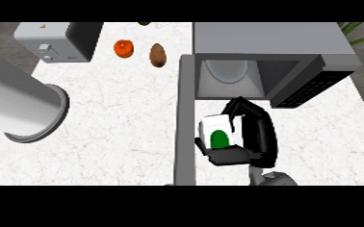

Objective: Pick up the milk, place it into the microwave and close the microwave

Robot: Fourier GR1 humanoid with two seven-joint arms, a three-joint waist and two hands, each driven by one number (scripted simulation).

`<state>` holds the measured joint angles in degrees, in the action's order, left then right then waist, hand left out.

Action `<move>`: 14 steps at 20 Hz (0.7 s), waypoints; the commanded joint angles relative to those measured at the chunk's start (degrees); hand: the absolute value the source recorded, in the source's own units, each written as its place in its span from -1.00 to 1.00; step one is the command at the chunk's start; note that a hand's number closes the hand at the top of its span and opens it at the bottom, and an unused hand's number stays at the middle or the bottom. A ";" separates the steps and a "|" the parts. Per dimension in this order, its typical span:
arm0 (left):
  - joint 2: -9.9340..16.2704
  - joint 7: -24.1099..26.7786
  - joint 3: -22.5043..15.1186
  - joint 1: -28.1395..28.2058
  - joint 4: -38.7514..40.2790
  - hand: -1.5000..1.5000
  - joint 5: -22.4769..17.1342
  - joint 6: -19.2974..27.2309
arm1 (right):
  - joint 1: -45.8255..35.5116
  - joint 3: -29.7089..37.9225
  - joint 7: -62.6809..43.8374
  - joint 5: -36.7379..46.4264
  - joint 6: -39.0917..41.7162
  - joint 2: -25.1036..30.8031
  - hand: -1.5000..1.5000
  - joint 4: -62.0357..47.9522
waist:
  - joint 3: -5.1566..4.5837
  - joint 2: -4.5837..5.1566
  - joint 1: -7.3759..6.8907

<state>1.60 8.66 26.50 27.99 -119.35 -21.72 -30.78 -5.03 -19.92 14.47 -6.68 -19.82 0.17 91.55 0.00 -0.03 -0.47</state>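
The milk [217,130] is being carried by the right robot hand [245,139], fingers curled round it, just before the open microwave [284,48], so placing it inside and closing the door [186,120] are remaining.

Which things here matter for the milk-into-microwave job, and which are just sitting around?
Job: milk carton, held in the right hand; microwave with its open door.

Lying about: toaster, orange fruit, brown fruit, grey cylinder at left.
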 commanded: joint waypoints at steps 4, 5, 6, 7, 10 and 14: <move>2.03 1.20 2.90 -2.88 4.04 -1.00 -0.40 -1.51 | -13.89 4.20 -3.52 3.97 -9.37 -0.11 1.00 -12.26 | -0.02 0.16 -0.37; 2.94 -0.31 2.95 -4.41 4.08 -1.00 0.27 -1.04 | -11.02 3.19 -3.57 3.57 -9.43 -0.10 1.00 -10.51 | 0.00 0.08 0.05; 2.68 -1.01 2.76 -2.66 3.44 -1.00 -1.93 -1.94 | -14.73 6.48 -1.66 3.79 -8.16 -0.09 1.00 -18.10 | 0.01 0.22 -0.49; 2.70 -0.53 3.03 -2.47 4.74 -1.00 -1.79 -2.42 | -16.83 7.12 -1.61 2.22 -10.70 -0.09 1.00 -20.46 | 0.01 0.27 -0.72; 4.40 -1.41 3.71 -5.70 6.39 -1.00 -2.14 -2.01 | -21.50 12.36 1.21 -0.50 -8.19 -0.10 1.00 -28.18 | 0.02 0.27 -0.45; 4.33 -3.05 6.11 -3.00 4.66 -1.00 -4.72 -3.54 | -21.70 15.15 6.26 -0.37 -4.60 0.08 1.00 -35.04 | 0.02 0.11 -0.21</move>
<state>4.89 8.27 30.56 24.82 -113.80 -23.33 -34.05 -24.63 -7.79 17.36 -6.67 -25.92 0.74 63.05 0.06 0.14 -0.83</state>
